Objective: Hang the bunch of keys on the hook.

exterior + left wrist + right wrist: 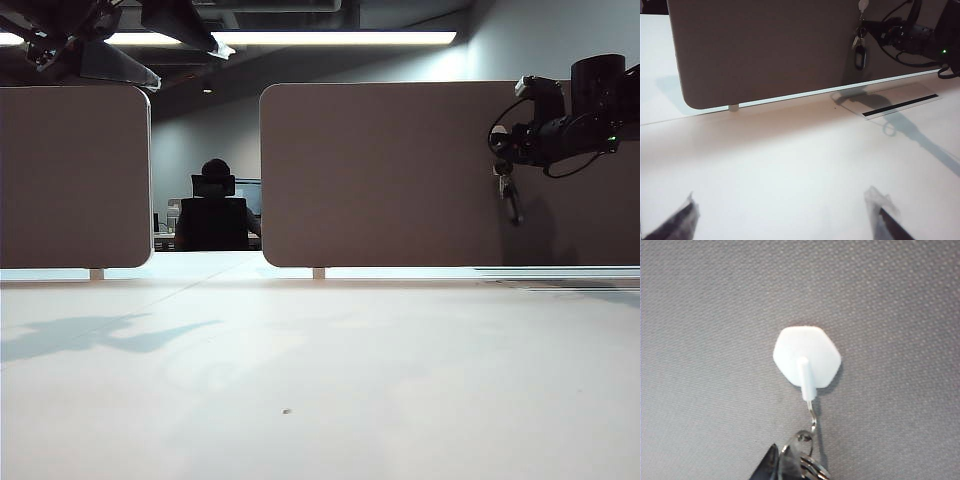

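Observation:
The hook is a white hexagon on the grey panel, with a thin metal prong below it. My right gripper is shut on the wire rings of the bunch of keys, just under the prong. The top ring meets the prong's tip; I cannot tell whether it is caught on it. In the exterior view the right gripper is high against the panel, and the keys dangle below it. The left wrist view shows the black fob hanging under the hook. My left gripper is open over the bare table, holding nothing.
A second grey panel stands at the left, with a gap between the two panels. A flat white strip with a black stripe lies on the table below the keys. The left arm hangs at the top left of the exterior view.

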Controlling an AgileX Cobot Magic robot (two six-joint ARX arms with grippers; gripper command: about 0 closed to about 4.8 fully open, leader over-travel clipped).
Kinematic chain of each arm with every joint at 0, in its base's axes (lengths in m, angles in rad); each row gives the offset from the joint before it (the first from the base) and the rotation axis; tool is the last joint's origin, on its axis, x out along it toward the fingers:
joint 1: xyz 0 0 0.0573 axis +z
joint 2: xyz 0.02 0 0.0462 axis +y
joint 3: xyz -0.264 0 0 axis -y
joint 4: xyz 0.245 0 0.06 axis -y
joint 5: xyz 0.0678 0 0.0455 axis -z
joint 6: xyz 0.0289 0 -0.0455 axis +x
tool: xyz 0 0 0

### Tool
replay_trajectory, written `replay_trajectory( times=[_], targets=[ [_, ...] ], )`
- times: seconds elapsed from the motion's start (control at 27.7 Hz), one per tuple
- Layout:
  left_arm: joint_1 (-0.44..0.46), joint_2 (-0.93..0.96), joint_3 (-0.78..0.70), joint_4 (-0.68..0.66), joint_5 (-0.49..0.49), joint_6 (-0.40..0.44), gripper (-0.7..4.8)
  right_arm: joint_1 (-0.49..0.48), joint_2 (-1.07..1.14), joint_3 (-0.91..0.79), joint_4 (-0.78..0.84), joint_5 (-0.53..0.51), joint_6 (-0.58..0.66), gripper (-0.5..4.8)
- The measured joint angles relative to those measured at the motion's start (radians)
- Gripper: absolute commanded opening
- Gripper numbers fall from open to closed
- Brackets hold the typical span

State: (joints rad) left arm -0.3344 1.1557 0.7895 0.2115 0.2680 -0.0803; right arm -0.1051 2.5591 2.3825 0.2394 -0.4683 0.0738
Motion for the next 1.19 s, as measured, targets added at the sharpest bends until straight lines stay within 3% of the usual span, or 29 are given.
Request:
replay_trajectory(
  times=[1.05, 1.12, 1.19],
  targets=[
    [0.0, 0.0, 0.0, 0.0, 0.0, 0.0, 4.79, 0.035, 0.028, 0.038, -0.044, 0.132, -0.086, 0.03],
    [0.0, 0.0, 0.0, 0.0, 0.0, 0.0, 4.79, 0.035, 0.029, 0.038, -0.043, 0.132, -0.086, 0.87],
    [0.0, 0.0, 0.0, 0.0, 0.0, 0.0, 4.79, 0.035, 0.029, 0.038, -0.045, 0.125, -0.087, 2.38]
  ],
)
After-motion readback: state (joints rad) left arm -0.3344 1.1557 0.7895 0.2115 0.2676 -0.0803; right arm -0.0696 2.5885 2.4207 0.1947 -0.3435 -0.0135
